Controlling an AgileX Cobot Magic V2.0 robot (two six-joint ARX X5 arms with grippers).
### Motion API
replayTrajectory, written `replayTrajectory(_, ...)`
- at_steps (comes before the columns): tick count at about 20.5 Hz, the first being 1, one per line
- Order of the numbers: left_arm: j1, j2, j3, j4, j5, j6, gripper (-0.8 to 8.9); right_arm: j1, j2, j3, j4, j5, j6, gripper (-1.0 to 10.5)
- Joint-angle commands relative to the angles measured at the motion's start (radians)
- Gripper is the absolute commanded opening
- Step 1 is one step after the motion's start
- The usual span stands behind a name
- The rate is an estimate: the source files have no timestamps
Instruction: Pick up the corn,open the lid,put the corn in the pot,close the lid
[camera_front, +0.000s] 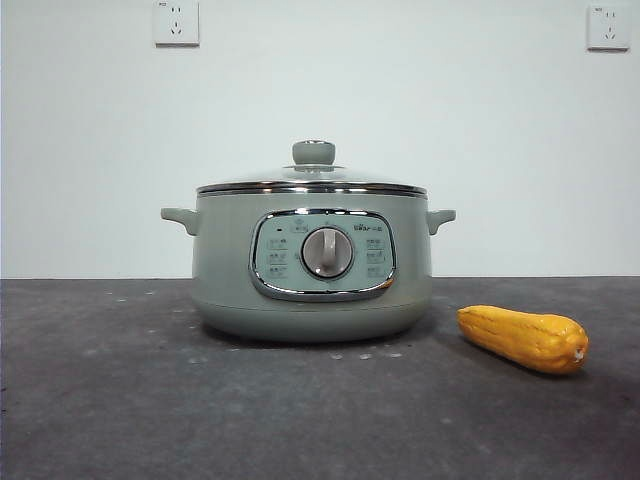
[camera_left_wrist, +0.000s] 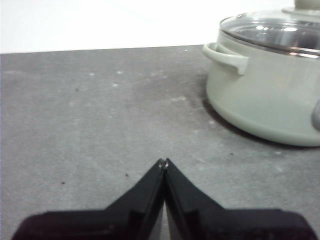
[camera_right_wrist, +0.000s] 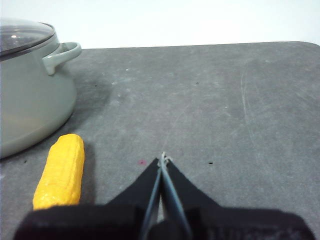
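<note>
The sage-green pot (camera_front: 312, 265) stands at the middle of the dark table with the glass lid (camera_front: 312, 180) closed on it, green knob on top. The yellow-orange corn (camera_front: 523, 338) lies on the table to the pot's right, near its base. In the right wrist view the corn (camera_right_wrist: 61, 172) lies beside the pot (camera_right_wrist: 30, 100), to one side of my shut, empty right gripper (camera_right_wrist: 163, 159). In the left wrist view my left gripper (camera_left_wrist: 163, 162) is shut and empty, apart from the pot (camera_left_wrist: 265, 95) and lid (camera_left_wrist: 272, 30). Neither arm shows in the front view.
The dark grey table (camera_front: 120, 400) runs to a white wall with two sockets (camera_front: 176, 22). The table's rounded far corner shows in the right wrist view (camera_right_wrist: 305, 46).
</note>
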Motion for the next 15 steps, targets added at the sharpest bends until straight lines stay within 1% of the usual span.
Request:
replayTrajectory(1,-0.002,0.000,-0.013,0.010,0.005,-0.050,-0.03,0.001,-0.002,-0.006,0.000,0.000,0.011,0.0)
replayTrajectory(7,-0.001,0.000,-0.013,0.010,0.002,-0.052,-0.03,0.001,-0.002,-0.006,0.000,0.000,0.011,0.0)
replayTrajectory(12,-0.001,0.000,-0.013,0.011,0.002,-0.098,-0.03,0.001,-0.002,-0.006,0.001,0.000,0.011,0.0)
replayTrajectory(15,-0.001,0.000,-0.012,0.021,0.002,-0.104,-0.03,0.001,-0.002,-0.005,0.019,0.000,0.019,0.0)
